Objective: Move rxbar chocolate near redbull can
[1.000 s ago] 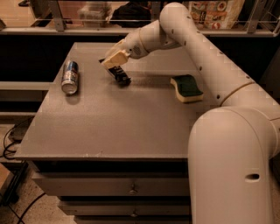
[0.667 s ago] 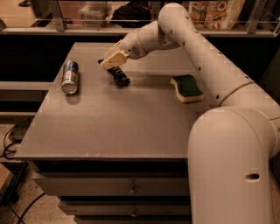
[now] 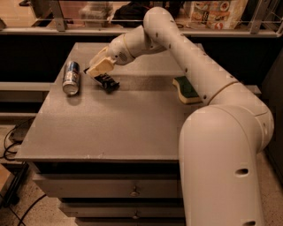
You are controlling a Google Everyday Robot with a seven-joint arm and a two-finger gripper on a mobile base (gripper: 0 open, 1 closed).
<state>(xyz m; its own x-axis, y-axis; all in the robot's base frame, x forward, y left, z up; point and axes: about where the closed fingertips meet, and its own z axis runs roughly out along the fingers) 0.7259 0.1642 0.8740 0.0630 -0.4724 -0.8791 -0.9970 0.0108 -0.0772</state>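
Observation:
The rxbar chocolate (image 3: pixel 108 82), a small black wrapper bar, is at the back left of the grey table (image 3: pixel 115 128), low over or on the surface. My gripper (image 3: pixel 99 70) reaches down from the right and is shut on the bar's upper end. The redbull can (image 3: pixel 71 77), silver and blue, lies on its side a short way to the left of the bar, with its silver top facing the front. A small gap separates bar and can.
A green-and-yellow sponge (image 3: pixel 186 89) lies near the table's right edge, partly behind my arm. Drawers (image 3: pixel 132 190) sit below the table front. A railing and bagged goods (image 3: pixel 216 13) are behind the table. Cables (image 3: pixel 11 141) lie on the floor at left.
My gripper has moved left toward the can, and the black bar has moved left with it. The can and sponge have not moved.

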